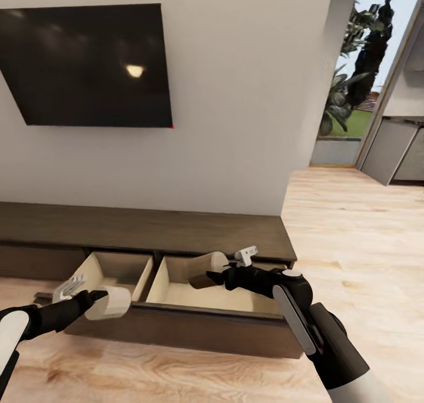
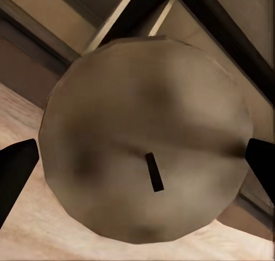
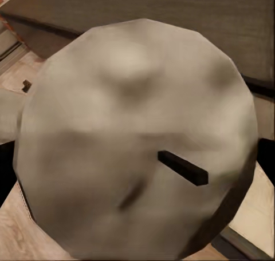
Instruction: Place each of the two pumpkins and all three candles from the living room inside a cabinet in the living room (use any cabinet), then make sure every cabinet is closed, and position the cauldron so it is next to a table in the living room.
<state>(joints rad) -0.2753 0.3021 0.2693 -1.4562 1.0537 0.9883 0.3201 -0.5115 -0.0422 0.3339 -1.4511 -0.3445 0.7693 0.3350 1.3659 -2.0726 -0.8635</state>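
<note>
Flanking open cabinet (image 1: 176, 326) drawers, television (image 1: 88, 64) above

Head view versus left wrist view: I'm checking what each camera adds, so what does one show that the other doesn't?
Head view alone: the wall television and the right tool holding a second candle above a drawer. Left wrist view alone: the candle's flat end with its dark wick. Both: the left tool holding that candle, parts of the cabinet top and two open drawers, and the wooden floor.
</note>
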